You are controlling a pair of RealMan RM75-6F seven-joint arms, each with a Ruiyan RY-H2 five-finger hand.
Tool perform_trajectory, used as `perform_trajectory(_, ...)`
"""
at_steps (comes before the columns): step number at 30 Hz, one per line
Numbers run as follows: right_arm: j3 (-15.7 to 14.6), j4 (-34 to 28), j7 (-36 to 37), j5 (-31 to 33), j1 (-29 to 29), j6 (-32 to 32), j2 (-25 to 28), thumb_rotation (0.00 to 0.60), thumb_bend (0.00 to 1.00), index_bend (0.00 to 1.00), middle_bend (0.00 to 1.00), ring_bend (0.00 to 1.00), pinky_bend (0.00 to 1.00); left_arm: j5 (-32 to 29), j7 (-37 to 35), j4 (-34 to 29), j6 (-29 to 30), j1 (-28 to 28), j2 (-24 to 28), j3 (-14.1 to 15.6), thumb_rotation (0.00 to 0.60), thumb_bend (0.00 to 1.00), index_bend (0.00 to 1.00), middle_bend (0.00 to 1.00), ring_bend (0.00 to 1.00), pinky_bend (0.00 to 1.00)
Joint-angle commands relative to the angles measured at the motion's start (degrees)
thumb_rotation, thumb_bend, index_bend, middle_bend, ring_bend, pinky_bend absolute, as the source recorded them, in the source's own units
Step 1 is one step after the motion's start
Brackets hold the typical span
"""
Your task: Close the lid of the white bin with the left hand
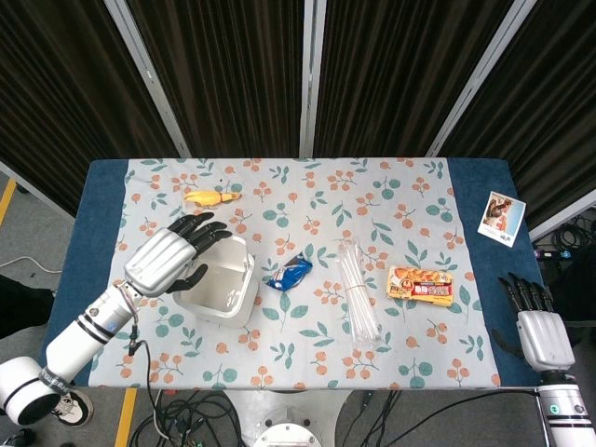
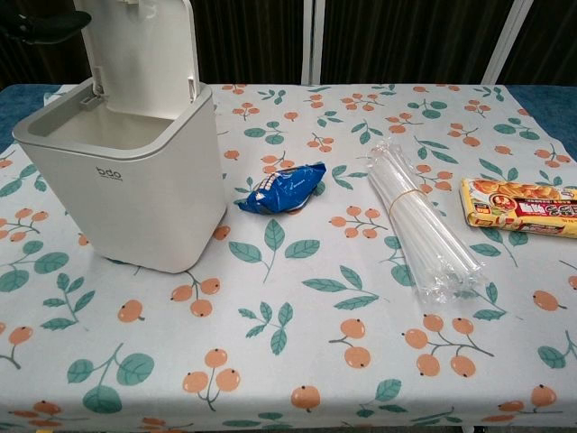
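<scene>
Now your left hand (image 1: 177, 253), fingers apart and empty, hovers over the upright lid (image 2: 140, 45) of the white plastic bin (image 2: 135, 171); next, press that lid down toward you.

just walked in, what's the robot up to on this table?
It's going for the white bin with its left hand, fingers spread, over the bin's far-left edge by the lid. The lid stands upright and open; whether the hand touches it is unclear. The right hand hangs open off the table's near-right corner. A blue snack packet, a bundle of straws and an orange box lie to the bin's right.
</scene>
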Motion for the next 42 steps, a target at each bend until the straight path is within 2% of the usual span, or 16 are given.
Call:
perform_trajectory(1,0.0,0.1,0.1,0.0,0.0,0.0,-0.1,0.6,0.19,0.0,0.0,0.0,0.0,-1.2,0.7,0.0,-0.6,-0.6,-0.2,0.0,0.597,0.51,0.15,0.15,0.05,0.16)
perform_trajectory(14,0.1,1.0,0.7,0.3,0.0,-0.2,-0.5,0.6,0.2,0.0,0.0,0.0,0.0,-1.9,1.9,-2.1,0.2,-0.6,0.9,1.3,0.587,0.51,0.15,0.26,0.05,0.16)
perform_trajectory(28,-0.2,1.1,0.3,0.0,0.2,-0.8,-1.0,0.6,0.2,0.0,0.0,0.0,0.0,1.8,2.9,-6.1,3.5,3.6,3.4,6.4,0.581,0.51,0.15,0.27,0.05,0.16)
perform_trajectory(31,-0.2,1.0,0.0,-0.1,0.3,-0.8,-1.0,0.6,0.2,0.0,0.0,0.0,0.0,2.8,2.7,-6.4,4.4,4.5,3.5,7.3,0.568,0.51,0.15,0.27,0.05,0.16)
perform_trajectory(38,-0.3,0.8,-0.4,0.0,0.4,-1.1,-1.1,0.6,0.2,0.0,0.0,0.0,0.0,5.0,1.2,-7.1,6.0,6.4,4.5,9.2,0.485,0.51,0.15,0.28,0.05,0.16)
perform_trajectory(42,-0.4,0.9,-0.5,0.0,0.5,-1.3,-1.3,0.6,0.2,0.0,0.0,0.0,0.0,6.1,0.7,-6.9,6.7,7.6,4.4,10.5,0.474,0.51,0.15,0.28,0.05,0.16)
